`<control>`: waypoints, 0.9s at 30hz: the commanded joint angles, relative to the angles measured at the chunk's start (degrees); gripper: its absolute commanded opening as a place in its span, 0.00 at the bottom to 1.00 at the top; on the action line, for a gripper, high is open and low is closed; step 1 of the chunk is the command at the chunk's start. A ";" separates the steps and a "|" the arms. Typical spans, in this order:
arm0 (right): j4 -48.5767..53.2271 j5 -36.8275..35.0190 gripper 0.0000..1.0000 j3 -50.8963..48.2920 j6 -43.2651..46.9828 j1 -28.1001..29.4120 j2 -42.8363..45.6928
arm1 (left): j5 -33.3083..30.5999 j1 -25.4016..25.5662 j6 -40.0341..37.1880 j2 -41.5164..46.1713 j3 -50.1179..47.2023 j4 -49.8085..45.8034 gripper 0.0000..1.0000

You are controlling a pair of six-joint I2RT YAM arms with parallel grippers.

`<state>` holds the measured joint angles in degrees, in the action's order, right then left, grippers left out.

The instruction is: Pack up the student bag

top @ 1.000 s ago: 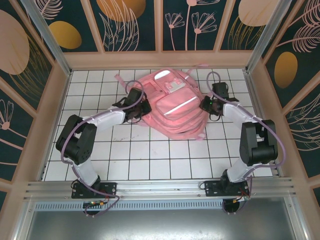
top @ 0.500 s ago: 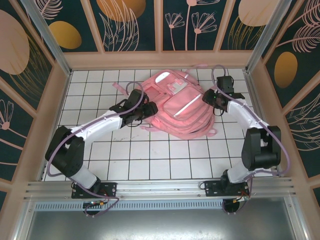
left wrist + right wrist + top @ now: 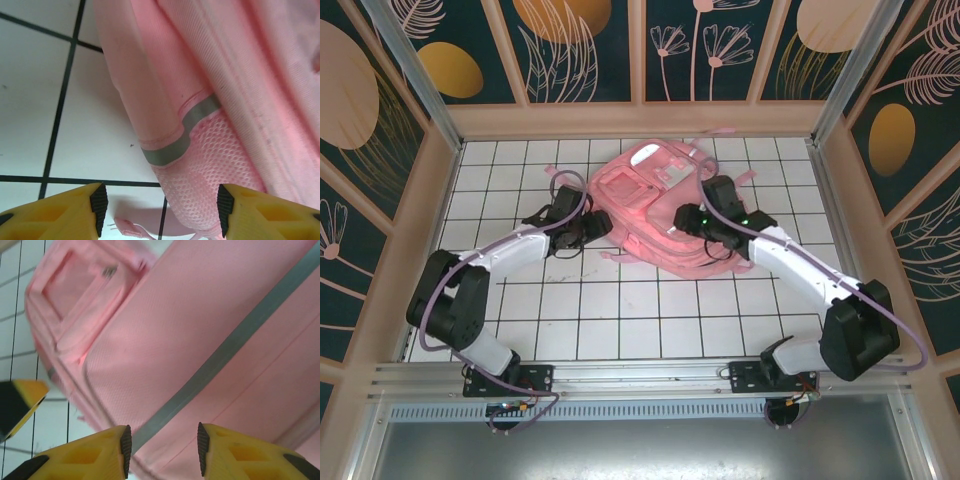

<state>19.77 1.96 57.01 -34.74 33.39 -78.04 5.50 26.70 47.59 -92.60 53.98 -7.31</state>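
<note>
Pink fabric: the student bag (image 3: pixel 650 210) lies flat, pockets up, on the white-tiled worktop (image 3: pixel 620 320), centre and toward the far side.
Long axis: far to near, with the near end swung a little to the right.
Left tool (image 3: pixel 160 202): jaws apart, nothing between them. It sits low at the bag's left edge, so the bag lies to its right, just past the tips.
Ahead of left tool: mesh side pocket (image 3: pixel 210 160) with a grey band above it. It is close, but I cannot tell whether they touch.
Right tool (image 3: pixel 162 445): jaws partly apart, clamped on nothing. It hangs over the front panel, and the pale reflective strip (image 3: pixel 235 347) runs diagonally away from the tips.
Nearer arm: the right, which is above the bag. The left is beside it.
Coming move (judgement): the bag lies between the two tools, so the left would come in sideways and the right from above.
Hidden: the right arm covers the bag's near-right part in the top view. Zip pulls are too small to place. Whether the right tips touch the fabric is unclear. Both wrist views cut the bag off.
</note>
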 commanded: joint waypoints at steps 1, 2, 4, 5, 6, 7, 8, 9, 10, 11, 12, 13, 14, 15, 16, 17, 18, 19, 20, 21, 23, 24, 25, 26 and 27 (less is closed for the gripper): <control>-3.36 -1.91 0.42 -2.24 -4.76 4.85 0.74 | 1.99 0.15 -0.12 -3.71 -0.15 5.78 0.61; -3.71 -2.28 0.42 -2.42 -5.26 6.23 0.38 | 1.89 0.13 0.06 -4.77 0.34 6.13 0.60; -4.72 -2.55 0.41 -2.99 -6.30 9.64 -0.69 | 2.60 0.16 0.74 -7.25 1.10 7.76 0.51; -5.31 -2.57 0.41 -3.17 -6.76 11.05 -1.15 | 2.91 0.13 1.21 -7.63 1.37 8.64 0.46; -6.10 -2.57 0.40 -3.58 -7.04 12.52 -1.83 | 3.04 0.11 1.68 -8.02 1.40 9.20 0.37; -6.55 -2.55 0.39 -3.66 -7.21 13.72 -2.58 | 3.06 0.11 1.89 -8.01 1.40 9.33 0.28; -6.77 -2.56 0.38 -3.75 -7.37 14.70 -3.21 | 2.90 0.11 2.06 -7.82 3.33 9.27 0.20; -7.35 -2.57 0.36 -4.04 -7.62 15.52 -3.74 | 2.45 0.13 2.27 -7.16 3.81 8.91 0.09; -8.24 -2.00 0.35 -4.48 -7.44 16.10 -4.20 | 1.65 0.11 2.42 -6.23 4.32 8.28 0.02; -8.75 -1.48 0.34 -4.75 -7.17 16.50 -4.66 | 1.10 0.15 2.38 -5.93 4.75 7.84 0.00; -9.10 -1.13 0.34 -4.89 -6.72 16.78 -5.12 | 0.51 0.13 2.48 -3.74 5.33 7.09 0.00; -8.72 -1.04 0.34 -4.82 -5.85 16.80 -5.55 | -0.13 0.22 2.66 -2.59 5.91 6.35 0.00; -7.95 -1.54 0.33 -4.49 -5.09 16.78 -5.92 | -0.46 0.28 2.96 -1.58 6.34 5.73 0.00; -6.72 -2.49 0.33 -4.13 -4.11 16.42 -6.19 | -0.92 0.60 3.29 -0.24 6.73 5.18 0.00; -5.71 -2.79 0.33 -3.83 -3.27 15.76 -6.33 | -1.81 1.16 3.72 1.02 7.21 4.35 0.00; -5.17 -3.64 0.33 -3.88 -2.53 14.91 -6.19 | -2.57 1.82 4.00 2.01 7.72 3.48 0.00; -5.01 -3.51 0.33 -4.20 -1.67 13.65 -5.87 | -3.32 2.69 4.37 2.79 8.42 2.26 0.00; -5.13 -3.09 0.33 -4.76 -0.69 12.04 -5.36 | -4.21 3.76 4.94 3.44 9.17 1.07 0.00; -5.18 -3.09 0.33 -5.25 0.22 10.50 -4.95 | -4.59 4.73 5.49 3.84 9.58 0.27 0.00; -4.77 -3.10 0.33 -5.55 1.37 8.40 -4.83 | -4.54 5.83 6.18 4.10 9.82 -0.02 0.00; -3.77 -1.65 0.32 -5.84 3.48 4.07 -4.75 | -4.88 7.94 7.87 4.15 10.27 -0.76 0.00; -3.72 -1.11 0.32 -5.97 4.99 1.99 -4.67 | -4.78 8.85 8.73 3.97 10.36 -0.65 0.00; -3.94 -0.39 0.32 -6.11 6.35 0.01 -4.43 | -4.71 9.56 9.49 3.49 10.44 -0.36 0.00; -4.18 0.21 0.32 -6.09 7.73 -1.46 -4.35 | -4.80 9.99 9.77 2.80 10.51 0.11 0.00; -4.25 0.82 0.33 -5.87 9.08 -1.72 -4.31 | -4.76 10.21 9.90 1.64 10.77 0.45 0.00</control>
<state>16.34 3.53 51.59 -31.81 34.72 -83.88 2.04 35.86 54.98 -91.33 62.08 -7.99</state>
